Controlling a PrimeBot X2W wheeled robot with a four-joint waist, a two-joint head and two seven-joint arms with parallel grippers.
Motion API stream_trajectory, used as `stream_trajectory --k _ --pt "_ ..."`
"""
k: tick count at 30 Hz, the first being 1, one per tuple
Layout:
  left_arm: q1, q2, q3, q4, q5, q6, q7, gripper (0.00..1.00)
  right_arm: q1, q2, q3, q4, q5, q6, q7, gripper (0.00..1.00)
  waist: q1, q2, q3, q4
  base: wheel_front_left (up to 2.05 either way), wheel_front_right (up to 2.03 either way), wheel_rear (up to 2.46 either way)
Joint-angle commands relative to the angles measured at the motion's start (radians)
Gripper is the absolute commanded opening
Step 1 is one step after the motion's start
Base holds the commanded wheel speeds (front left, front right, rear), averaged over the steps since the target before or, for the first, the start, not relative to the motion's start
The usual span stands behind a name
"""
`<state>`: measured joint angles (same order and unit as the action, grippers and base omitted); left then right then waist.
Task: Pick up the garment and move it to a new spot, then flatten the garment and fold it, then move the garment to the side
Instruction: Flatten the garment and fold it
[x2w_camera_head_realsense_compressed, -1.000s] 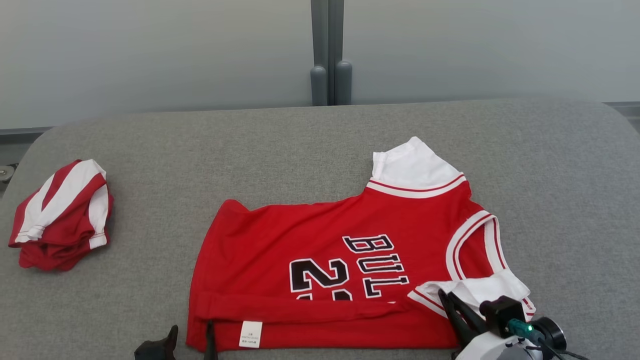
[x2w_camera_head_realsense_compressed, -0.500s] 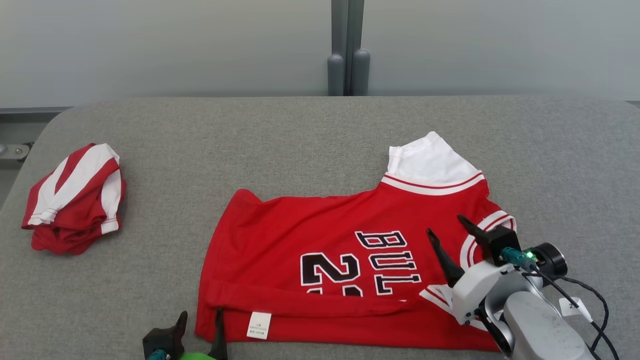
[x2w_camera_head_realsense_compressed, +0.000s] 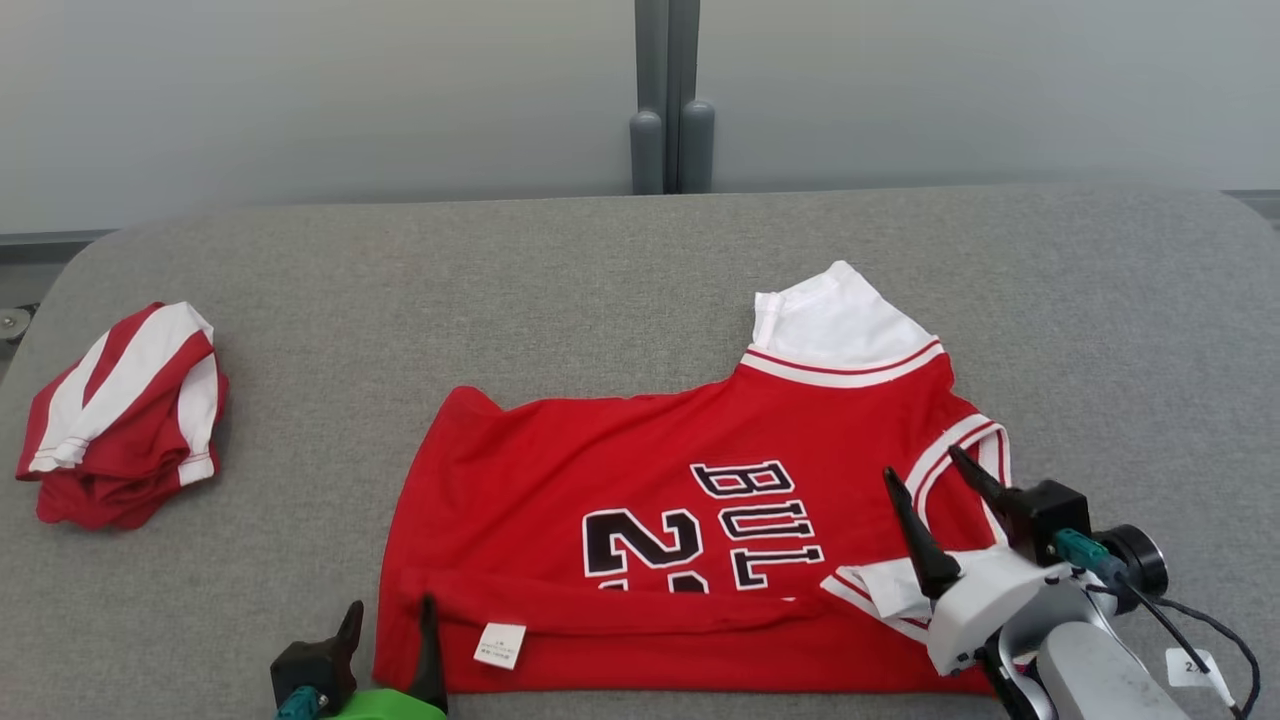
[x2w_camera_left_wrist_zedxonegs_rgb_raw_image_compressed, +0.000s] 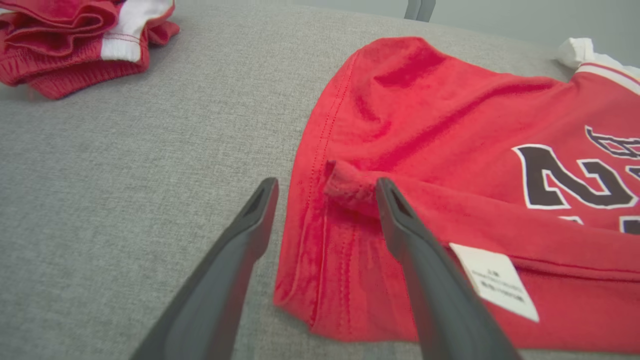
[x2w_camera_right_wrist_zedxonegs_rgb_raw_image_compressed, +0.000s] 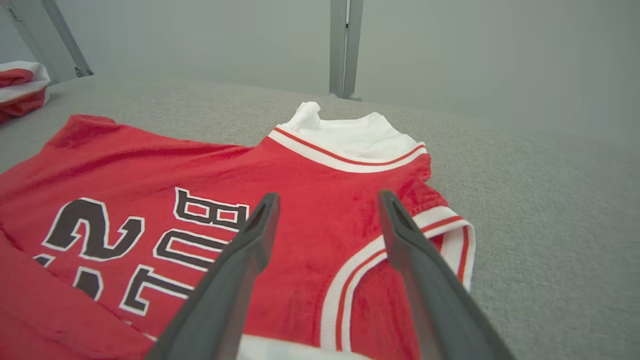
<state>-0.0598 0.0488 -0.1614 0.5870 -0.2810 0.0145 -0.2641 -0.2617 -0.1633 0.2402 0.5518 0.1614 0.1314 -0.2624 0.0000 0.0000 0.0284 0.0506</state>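
Folding red jersey (x2w_camera_head_realsense_compressed: 600, 470), flat at near middle of grey table (x2w_camera_head_realsense_compressed: 600, 280), with left gripper (x2w_camera_head_realsense_compressed: 390, 605) spread astride near-left hem (x2w_camera_left_wrist_zedxonegs_rgb_raw_image_compressed: 312, 165), right gripper (x2w_camera_head_realsense_compressed: 921, 462) spread empty over right armhole (x2w_camera_right_wrist_zedxonegs_rgb_raw_image_compressed: 350, 280); pinch both layers evenly

Grey fabric surface (x2w_camera_head_realsense_compressed: 600, 290); pale wall (x2w_camera_head_realsense_compressed: 300, 90) behind, grey post (x2w_camera_head_realsense_compressed: 668, 90) mid-wall.

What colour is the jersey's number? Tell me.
The number is black with a white outline; best in the left wrist view.
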Motion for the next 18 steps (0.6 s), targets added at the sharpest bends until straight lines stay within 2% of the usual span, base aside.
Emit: stream_trajectory --k 1,9,18 --pt "0.004 0.004 0.010 -0.015 0.001 0.000 0.000 1.00 0.037 -0.009 -0.011 -0.024 0.013 -0.002 -0.003 1.00 0.0000 0.0000 -0.007 -0.017 0.00 0.00 0.00" --pt "-0.092 0.006 0.044 -0.039 0.050 -0.015 0.000 1.00 0.027 -0.031 -0.042 -0.062 0.028 -0.002 -0.003 1.00 0.0000 0.0000 0.055 -0.045 0.00 0.00 0.00" --pt "-0.430 0.047 0.058 0.150 0.103 -0.049 0.000 1.00 -0.176 -0.042 -0.016 -0.059 0.028 -0.002 -0.003 1.00 0.0000 0.0000 0.203 -0.066 0.00 0.00 0.00"
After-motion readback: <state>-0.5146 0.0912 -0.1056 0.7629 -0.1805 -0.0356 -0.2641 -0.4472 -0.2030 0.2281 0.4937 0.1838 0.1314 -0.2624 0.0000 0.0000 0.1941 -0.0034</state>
